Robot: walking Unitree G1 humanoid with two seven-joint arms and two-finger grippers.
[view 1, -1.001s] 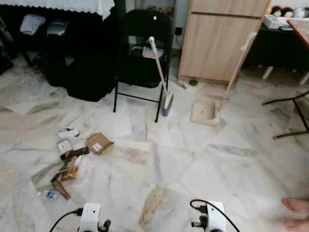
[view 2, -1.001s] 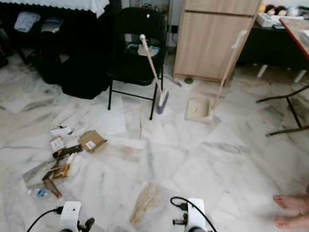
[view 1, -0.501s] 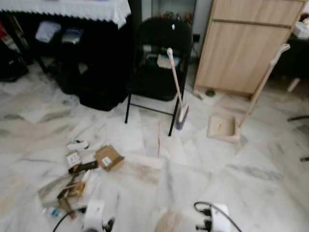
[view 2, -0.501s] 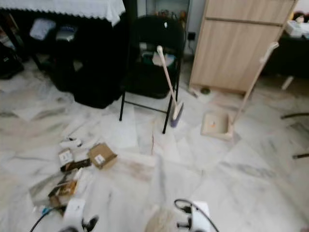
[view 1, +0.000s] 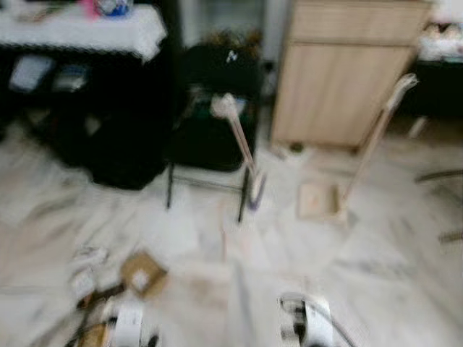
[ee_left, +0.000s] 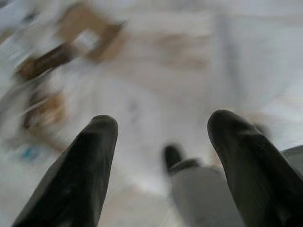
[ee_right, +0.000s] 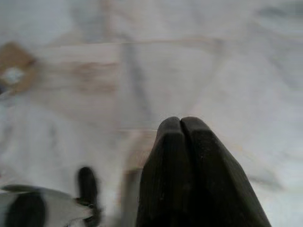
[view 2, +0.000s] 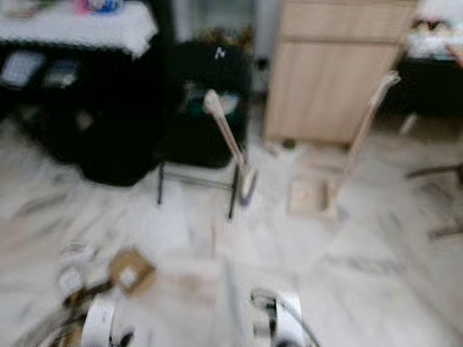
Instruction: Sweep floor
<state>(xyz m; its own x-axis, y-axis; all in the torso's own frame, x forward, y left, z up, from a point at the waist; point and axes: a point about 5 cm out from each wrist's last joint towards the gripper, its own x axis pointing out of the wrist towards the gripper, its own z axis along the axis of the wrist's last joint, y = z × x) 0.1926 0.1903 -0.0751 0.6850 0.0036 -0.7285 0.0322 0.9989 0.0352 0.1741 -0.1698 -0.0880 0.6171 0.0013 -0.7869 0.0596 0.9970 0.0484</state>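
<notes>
**Closing on the broom, nothing grasped yet**

The broom (view 1: 242, 148) stands in the upper middle of the frame, its handle leaning against the black folding chair (view 1: 213, 123) and its bristles on the marble floor (view 1: 376, 267). Just to its right, the long-handled dustpan (view 1: 322, 199) rests on the floor before the wooden cabinet (view 1: 340, 72). The litter, a cardboard box (view 1: 141, 273) among scattered wrappers, lies at lower left.

Compared with a second ago, the whole view has shifted and blurred. The table with the white cloth (view 1: 79, 29) now shows more fully at upper left, and the bare feet have left the frame. That reads as the camera moving, probably as the robot walks; the things themselves look undisturbed.

The left end effector (ee_left: 161, 156) hangs low with fingers spread apart. The right end effector (ee_right: 181, 142) has its fingers pressed together on nothing. Sweeping has not begun; reaching the broom seems the step in hand.
</notes>
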